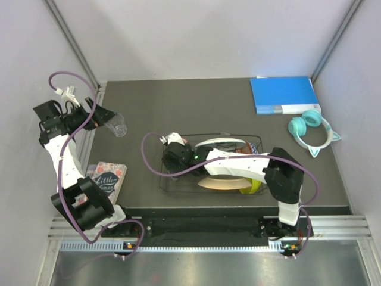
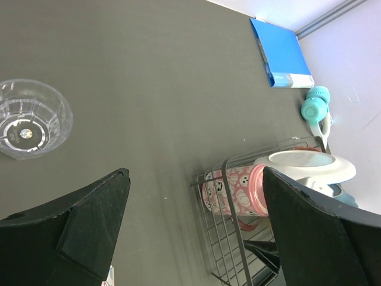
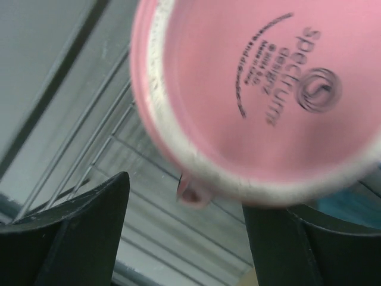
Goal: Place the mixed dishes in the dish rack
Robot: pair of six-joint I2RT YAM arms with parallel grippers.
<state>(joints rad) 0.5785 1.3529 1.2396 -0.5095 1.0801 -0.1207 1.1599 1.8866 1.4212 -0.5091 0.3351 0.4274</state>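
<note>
Left gripper [image 1: 109, 118] spread wide near small clear glass [image 2: 30, 119] on dark table [image 1: 178, 107], right gripper [image 3: 184, 190] jaws apart, likely off pink mug [image 2: 235, 189] lying in dish rack [image 1: 169, 186], base print only in its wrist view, blue binder [image 1: 284, 94], white walls [image 1: 196, 36]

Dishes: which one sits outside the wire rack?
The small clear glass, standing alone on the bare table left of the rack; the pink mug and white plate sit inside it.
</note>
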